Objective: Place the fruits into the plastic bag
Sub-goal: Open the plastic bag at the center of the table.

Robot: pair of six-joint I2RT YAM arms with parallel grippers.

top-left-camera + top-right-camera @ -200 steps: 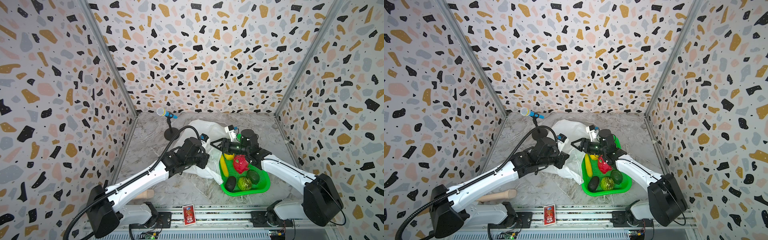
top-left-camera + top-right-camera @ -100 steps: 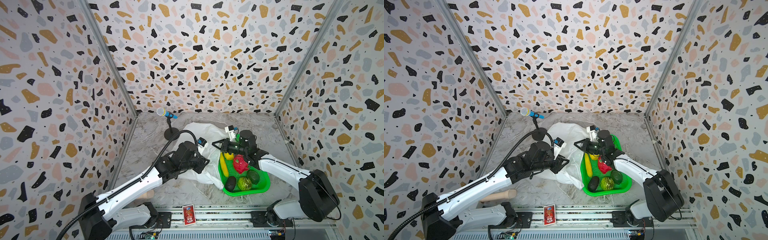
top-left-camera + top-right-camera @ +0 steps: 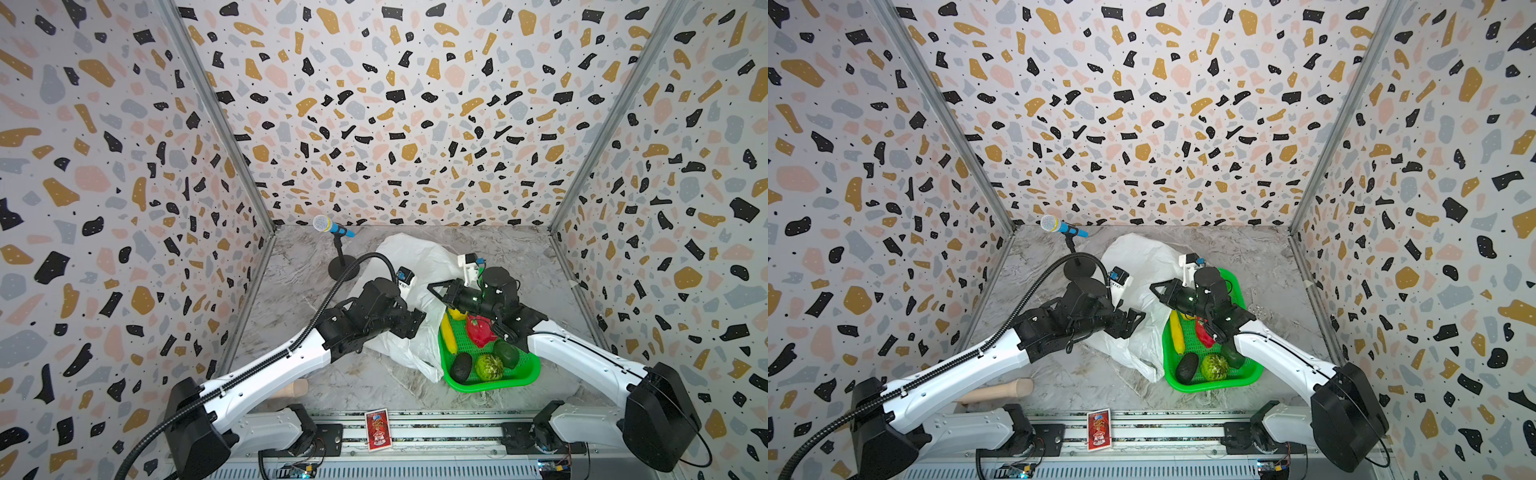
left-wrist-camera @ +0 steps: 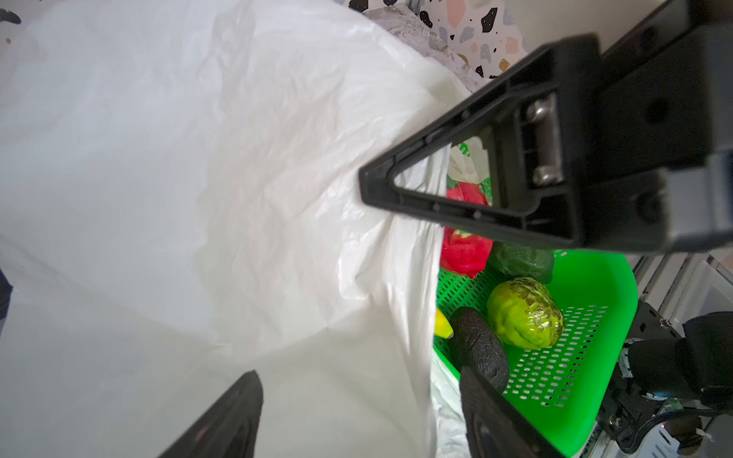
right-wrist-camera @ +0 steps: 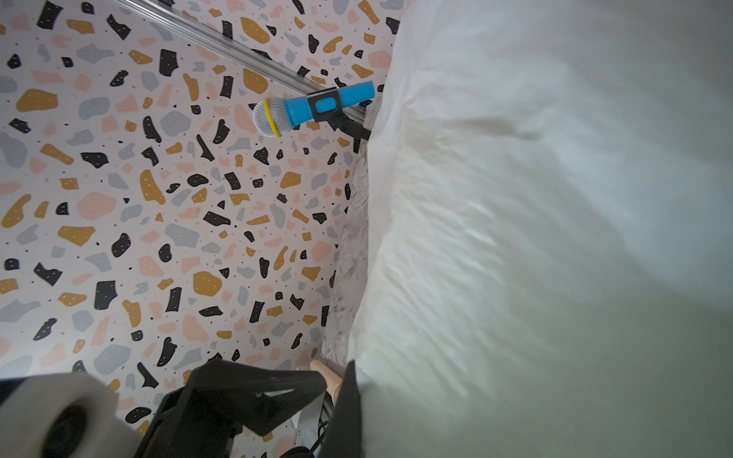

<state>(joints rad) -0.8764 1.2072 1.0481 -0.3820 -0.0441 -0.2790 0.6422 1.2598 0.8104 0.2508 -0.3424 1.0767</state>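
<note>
Left tool (image 3: 417, 322): open. In the left wrist view its two fingers (image 4: 232, 412) stand well apart, with white film spread in front of the gap and nothing clamped.
Right tool (image 3: 432, 287): closed. It faces the left tool from close by. The bag's edge appears to be caught between its tips, though the right wrist view is too blurred there to be sure.
Plastic bag (image 3: 409, 259): between and beyond both tools, crumpled on the counter (image 3: 299, 299). One edge runs up to the right tool's tip. The lower folds lie under the left tool and touch the tray.
Green tray (image 3: 490, 387): on the counter just beside the left tool's tip, under the right tool's wrist and arm.
Fruits: those that show all lie in the tray.
Banana (image 3: 448, 337): along the tray wall nearest the left tool.
Dragon fruit (image 3: 478, 332): under the right tool's body, partly hidden by it.
Black avocado (image 3: 461, 368), bumpy green fruit (image 3: 489, 366), dark green avocado (image 3: 506, 353): side by side at the tray end farthest from the right tool's tip.
Microphone (image 3: 332, 226): on its stand beyond the left tool, near the back wall, well apart from both tools.
Wooden handle (image 3: 1000, 388): on the counter behind the left tool, under that arm.
Red card (image 3: 377, 424): on the base rail between the two arms.
</note>
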